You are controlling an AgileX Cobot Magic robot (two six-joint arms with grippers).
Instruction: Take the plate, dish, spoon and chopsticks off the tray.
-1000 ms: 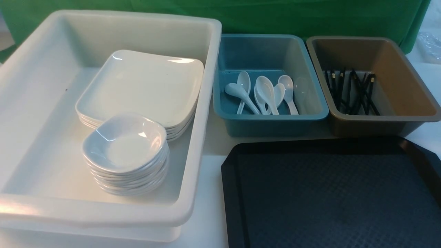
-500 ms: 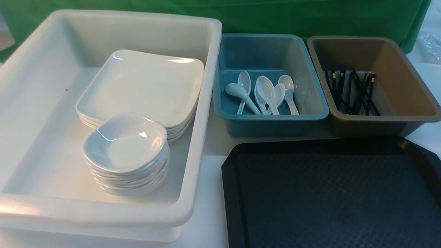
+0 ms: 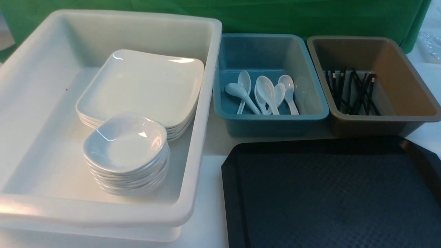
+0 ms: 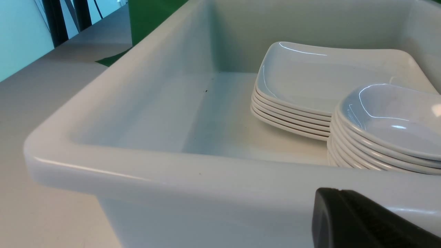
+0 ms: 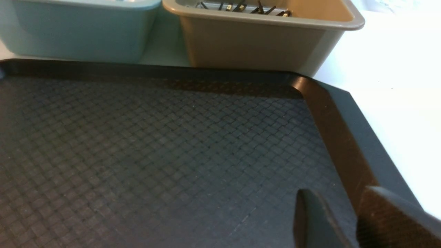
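Observation:
The black tray (image 3: 330,193) lies bare at the front right, its diamond-pattern floor (image 5: 155,144) filling the right wrist view. A white square plate (image 3: 144,82) tops a stack of several in the white tub. In front of that stack, a small white dish (image 3: 125,143) tops another. Several white spoons (image 3: 267,91) lie in the teal bin and black chopsticks (image 3: 355,91) in the brown bin. My left gripper (image 4: 339,190) is shut and empty, just outside the tub's near wall. My right gripper (image 5: 336,193) hangs open over the tray's corner, holding nothing. Neither gripper shows in the front view.
The deep white tub (image 3: 103,213) fills the left half of the table. The teal bin (image 3: 272,122) and the brown bin (image 3: 406,86) stand side by side behind the tray. A green cloth (image 3: 275,17) hangs at the back.

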